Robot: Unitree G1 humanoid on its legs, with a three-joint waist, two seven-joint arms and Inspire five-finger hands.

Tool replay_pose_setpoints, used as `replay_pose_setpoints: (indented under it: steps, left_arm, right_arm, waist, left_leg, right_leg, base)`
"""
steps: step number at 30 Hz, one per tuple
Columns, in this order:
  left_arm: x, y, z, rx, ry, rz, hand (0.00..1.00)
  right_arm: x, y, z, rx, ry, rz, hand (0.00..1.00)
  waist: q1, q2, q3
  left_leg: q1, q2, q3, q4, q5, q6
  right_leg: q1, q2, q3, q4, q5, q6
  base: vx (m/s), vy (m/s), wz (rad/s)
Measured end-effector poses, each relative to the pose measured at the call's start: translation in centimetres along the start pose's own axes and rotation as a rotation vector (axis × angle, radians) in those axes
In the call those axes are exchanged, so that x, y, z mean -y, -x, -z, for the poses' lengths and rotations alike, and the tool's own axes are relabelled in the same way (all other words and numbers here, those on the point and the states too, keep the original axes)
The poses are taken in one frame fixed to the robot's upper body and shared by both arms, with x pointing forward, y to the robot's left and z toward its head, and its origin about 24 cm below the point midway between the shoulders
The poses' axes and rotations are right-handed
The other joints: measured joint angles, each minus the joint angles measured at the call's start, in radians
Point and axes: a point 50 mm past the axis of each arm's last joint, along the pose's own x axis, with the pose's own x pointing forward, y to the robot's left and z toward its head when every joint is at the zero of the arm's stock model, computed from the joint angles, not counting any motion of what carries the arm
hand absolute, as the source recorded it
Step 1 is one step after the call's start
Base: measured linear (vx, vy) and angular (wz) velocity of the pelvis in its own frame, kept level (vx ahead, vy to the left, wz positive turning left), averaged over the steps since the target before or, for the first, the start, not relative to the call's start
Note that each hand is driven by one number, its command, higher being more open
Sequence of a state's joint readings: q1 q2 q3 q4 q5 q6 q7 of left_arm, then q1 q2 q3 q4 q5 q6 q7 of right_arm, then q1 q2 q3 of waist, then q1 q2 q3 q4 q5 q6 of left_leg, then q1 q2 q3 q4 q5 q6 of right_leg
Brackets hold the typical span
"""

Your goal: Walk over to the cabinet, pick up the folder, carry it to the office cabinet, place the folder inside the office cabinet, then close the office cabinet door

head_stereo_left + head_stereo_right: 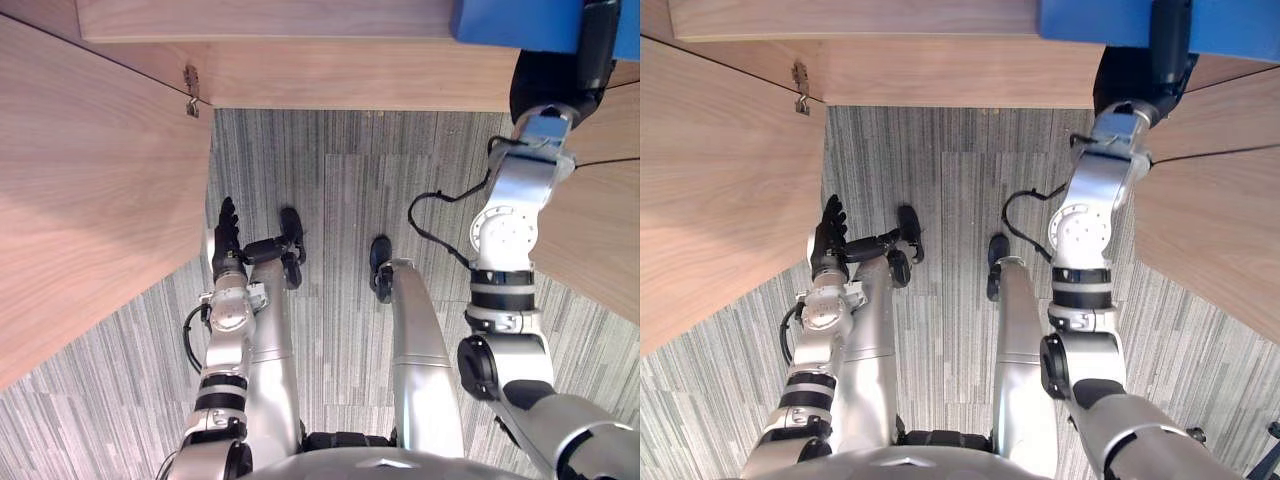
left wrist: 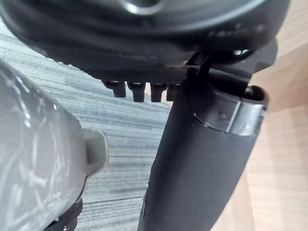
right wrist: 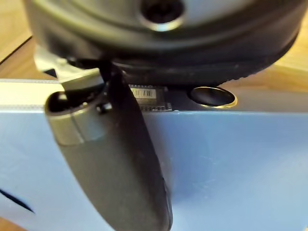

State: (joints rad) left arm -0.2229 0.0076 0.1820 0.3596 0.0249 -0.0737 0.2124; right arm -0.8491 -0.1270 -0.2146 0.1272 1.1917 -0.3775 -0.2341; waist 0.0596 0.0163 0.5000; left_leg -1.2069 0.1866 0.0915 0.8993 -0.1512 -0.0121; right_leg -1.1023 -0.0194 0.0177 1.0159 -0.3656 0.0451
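Note:
The blue folder (image 1: 510,22) is up at the far right, level with the wooden office cabinet's shelf (image 1: 330,60). My right hand (image 1: 590,60) reaches up to it, and in the right wrist view its thumb (image 3: 125,159) lies pressed across the folder's blue face (image 3: 231,168), so the hand is shut on it. The rest of that hand's fingers are hidden behind the folder. My left hand (image 1: 225,240) hangs low beside the open left door, fingers straight and holding nothing.
The cabinet's left door (image 1: 90,200) stands swung open towards me, with a metal hinge (image 1: 192,90) at its top corner. A wooden panel (image 1: 600,230) flanks the right side. Grey striped carpet (image 1: 340,170) lies between them.

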Motion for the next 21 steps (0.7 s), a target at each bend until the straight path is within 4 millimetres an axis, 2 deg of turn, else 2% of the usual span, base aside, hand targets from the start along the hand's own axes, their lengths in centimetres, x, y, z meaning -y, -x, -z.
replay_pose_setpoints:
  steps: [7, 8, 12, 15, 21]
  left_arm:
    - [0.5, -0.2, 0.2, -0.025, 0.060, -0.003, 1.00]
    - [0.5, -0.2, 0.2, -0.024, 0.067, -0.003, 1.00]
    - [0.6, -0.2, 0.3, -0.021, 0.072, 0.010, 1.00]
    - [0.6, -0.1, 0.3, -0.019, 0.069, 0.019, 1.00]
    - [0.8, 0.0, 0.3, -0.009, 0.036, 0.058, 1.00]
  right_arm:
    - [-1.5, -2.5, -0.9, 0.057, -0.078, 0.045, 0.00]
    - [-2.0, -3.2, -1.2, 0.067, -0.072, 0.049, 1.00]
    - [-4.0, -5.3, -2.3, 0.089, -0.035, 0.022, 1.00]
    - [-5.1, -5.8, -3.1, 0.101, -0.016, -0.008, 1.00]
    - [-5.5, -6.5, -3.9, 0.090, 0.068, -0.033, 1.00]
  waist:
    - [0.006, 0.004, -0.002]
    - [0.009, 0.004, -0.003]
    - [0.017, 0.007, -0.004]
    - [0.020, 0.007, -0.004]
    - [0.023, 0.007, -0.005]
  left_leg:
    - [0.003, -0.012, -0.015, -0.041, 0.020, -0.006]
    - [0.003, -0.013, -0.017, -0.044, 0.022, -0.007]
    - [0.000, -0.018, -0.021, -0.064, 0.034, -0.008]
    - [0.000, -0.019, -0.021, -0.075, 0.039, -0.009]
    - [0.005, -0.019, -0.021, -0.078, 0.039, -0.009]
  right_leg:
    - [0.011, -0.009, -0.025, -0.031, 0.004, -0.006]
    - [0.011, -0.010, -0.029, -0.035, 0.004, -0.006]
    - [0.011, -0.016, -0.041, -0.051, 0.006, -0.009]
    - [0.015, -0.019, -0.049, -0.061, 0.006, -0.010]
    - [0.023, -0.024, -0.065, -0.063, 0.006, -0.010]
  base:
    - [-0.01, 0.053, 0.09]
    - [-0.01, 0.062, 0.10]
    - [-0.01, 0.053, 0.09]
    - [0.00, 0.053, 0.08]
    - [-0.01, 0.038, 0.03]
